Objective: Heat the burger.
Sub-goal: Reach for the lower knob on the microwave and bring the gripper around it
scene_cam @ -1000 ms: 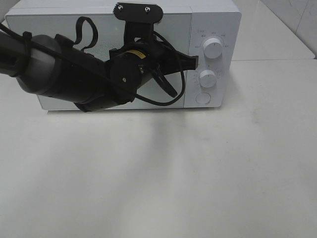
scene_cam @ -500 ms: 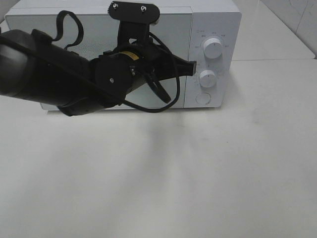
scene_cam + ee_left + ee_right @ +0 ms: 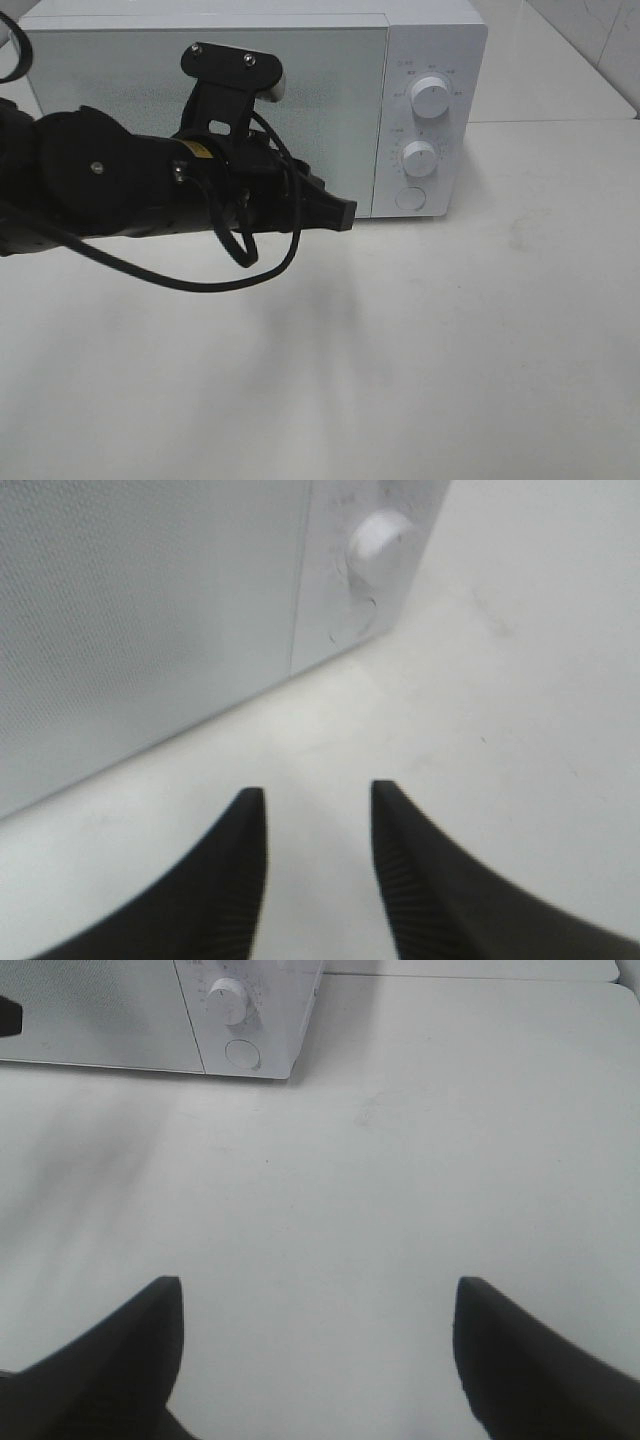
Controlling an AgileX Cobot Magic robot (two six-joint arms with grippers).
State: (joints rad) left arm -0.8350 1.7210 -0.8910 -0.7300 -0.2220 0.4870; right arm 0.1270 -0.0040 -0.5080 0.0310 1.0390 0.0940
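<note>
The burger is not in view in any frame. A white microwave stands at the back of the table with its door shut. My left gripper hangs low in front of the door's lower right corner, near the round button. In the left wrist view my left gripper is open with nothing between its fingers, a short way from the microwave's front. My right gripper is wide open and empty over bare table, well away from the microwave. It does not show in the exterior high view.
The microwave has two white knobs on its right panel. The white table stretches in front of it. My left arm covers the lower left of the door.
My left gripper has drawn back from the door's right edge near the knobs, moving down and left, and now sits lower in front of the microwave. The door stays shut.
</note>
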